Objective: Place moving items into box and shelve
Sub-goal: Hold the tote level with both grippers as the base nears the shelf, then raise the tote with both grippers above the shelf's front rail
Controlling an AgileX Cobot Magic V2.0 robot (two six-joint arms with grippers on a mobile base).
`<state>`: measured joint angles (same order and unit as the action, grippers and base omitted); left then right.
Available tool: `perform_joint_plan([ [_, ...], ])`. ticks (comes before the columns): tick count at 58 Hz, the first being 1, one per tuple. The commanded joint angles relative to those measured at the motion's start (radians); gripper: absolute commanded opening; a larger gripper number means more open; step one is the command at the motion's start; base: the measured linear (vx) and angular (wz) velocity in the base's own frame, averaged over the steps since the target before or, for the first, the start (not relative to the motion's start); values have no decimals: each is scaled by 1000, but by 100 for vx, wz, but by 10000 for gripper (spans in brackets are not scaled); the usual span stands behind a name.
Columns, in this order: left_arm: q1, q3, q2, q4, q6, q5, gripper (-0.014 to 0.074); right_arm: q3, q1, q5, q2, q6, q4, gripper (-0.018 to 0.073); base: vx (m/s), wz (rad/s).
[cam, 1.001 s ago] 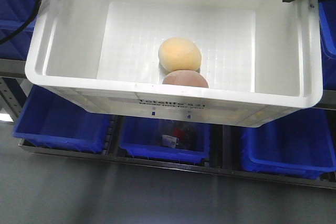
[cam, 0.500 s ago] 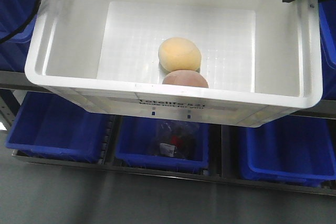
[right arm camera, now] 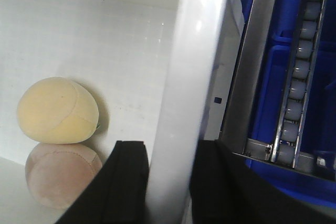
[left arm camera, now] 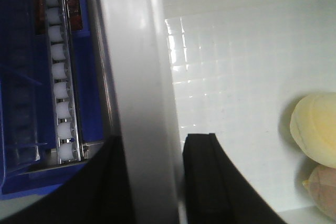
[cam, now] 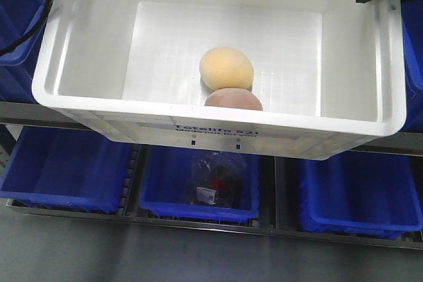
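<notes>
Left jaws pinch the box by its left wall, right jaws its right wall. Yellow fruit and pink fruit lie inside. Shelf rail sits straight ahead, the box's long axis crosswise.

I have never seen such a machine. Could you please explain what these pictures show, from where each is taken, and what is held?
This is a robot with two arms, each ending in a two-fingered gripper. The large picture looks forward from the robot's body: a white crate is in front of a shelf of blue bins, and inside it a yellow fruit and a pink fruit lie touching. The other two pictures come from cameras on the wrists. The left gripper clamps the crate's left wall and the right gripper its right wall, one black finger on each side.
</notes>
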<state>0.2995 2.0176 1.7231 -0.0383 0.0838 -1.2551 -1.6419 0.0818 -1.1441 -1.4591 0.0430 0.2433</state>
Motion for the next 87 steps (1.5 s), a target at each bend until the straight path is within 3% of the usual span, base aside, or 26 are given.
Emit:
perform_joint_plan([
  [1,0,35,-55,-44,-4,111,2,-46,-2,101,53,18,44,-5,0,-1],
  [72,0,35,-37,-48,-4,161,2,-46,-2,154,23,18,62,-5,0,0],
  [87,0,34,14,-182,-2,227,2,-46,-2,212,-75,69,79,-5,0,0],
])
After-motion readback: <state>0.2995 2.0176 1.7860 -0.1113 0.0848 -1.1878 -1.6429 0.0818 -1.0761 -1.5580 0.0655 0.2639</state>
